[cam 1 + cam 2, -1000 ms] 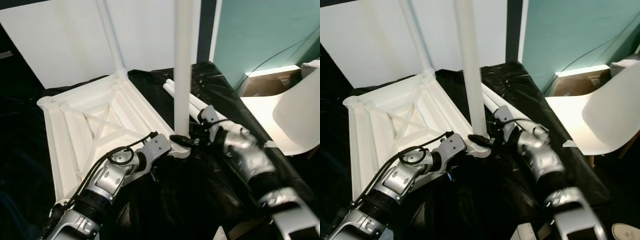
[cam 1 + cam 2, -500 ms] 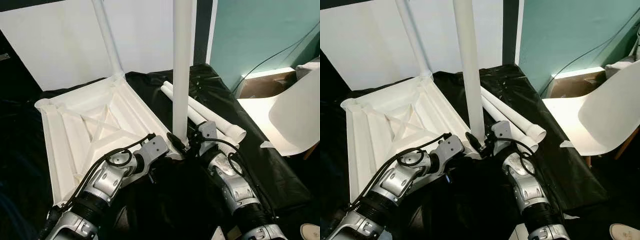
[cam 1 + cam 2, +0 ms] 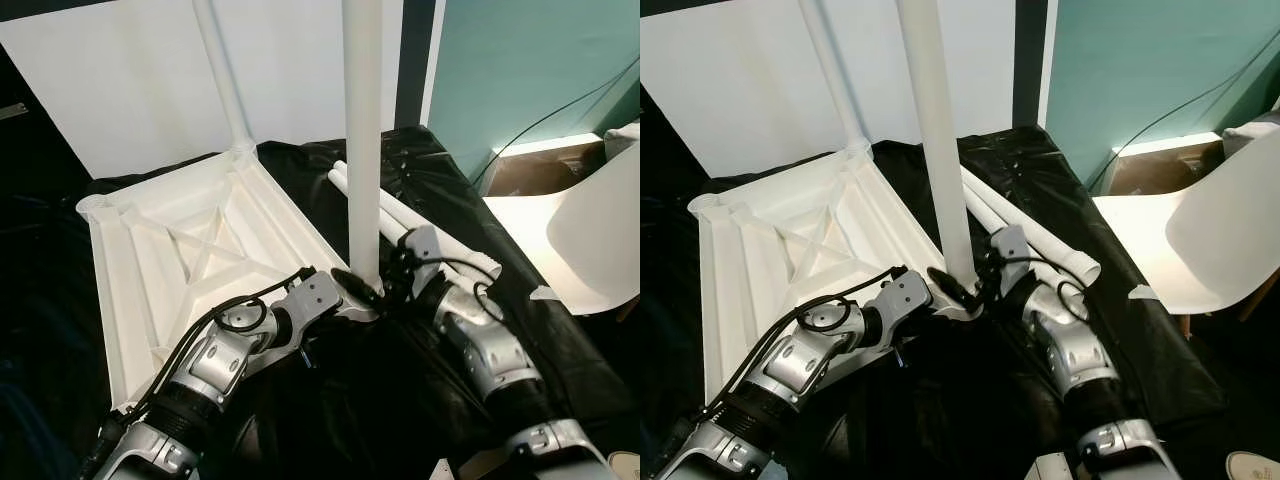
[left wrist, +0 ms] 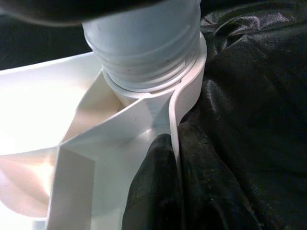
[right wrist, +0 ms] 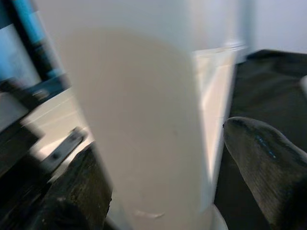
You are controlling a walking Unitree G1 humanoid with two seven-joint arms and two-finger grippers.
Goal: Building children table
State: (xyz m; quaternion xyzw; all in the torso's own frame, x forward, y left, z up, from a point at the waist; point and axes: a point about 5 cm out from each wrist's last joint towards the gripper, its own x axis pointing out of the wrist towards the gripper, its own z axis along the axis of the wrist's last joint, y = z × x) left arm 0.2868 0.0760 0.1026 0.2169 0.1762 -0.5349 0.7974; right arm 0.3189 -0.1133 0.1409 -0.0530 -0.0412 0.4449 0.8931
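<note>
The white table top (image 3: 190,250) lies upside down on a black sheet (image 3: 380,400). One leg (image 3: 222,75) stands in its far corner. A second leg (image 3: 362,150) stands upright in the near right corner socket. My left gripper (image 3: 343,282) is shut on the table's rim (image 4: 175,115) just beside that socket, below the leg's threaded base (image 4: 144,43). My right gripper (image 3: 385,280) straddles the leg (image 5: 139,120) at its foot. One finger (image 5: 81,191) is against it and a narrow gap shows at the other finger (image 5: 268,163). Two loose legs (image 3: 400,215) lie behind my right arm.
A white chair (image 3: 590,230) stands close on the right, with a cardboard box (image 3: 540,165) behind it against the teal wall. A white board (image 3: 130,80) leans at the back. The black sheet covers the raised surface around the table.
My right forearm has swung back outward to the right while its gripper stays at the leg's foot. The left gripper has kept its hold on the rim. The camera shifted slightly.
</note>
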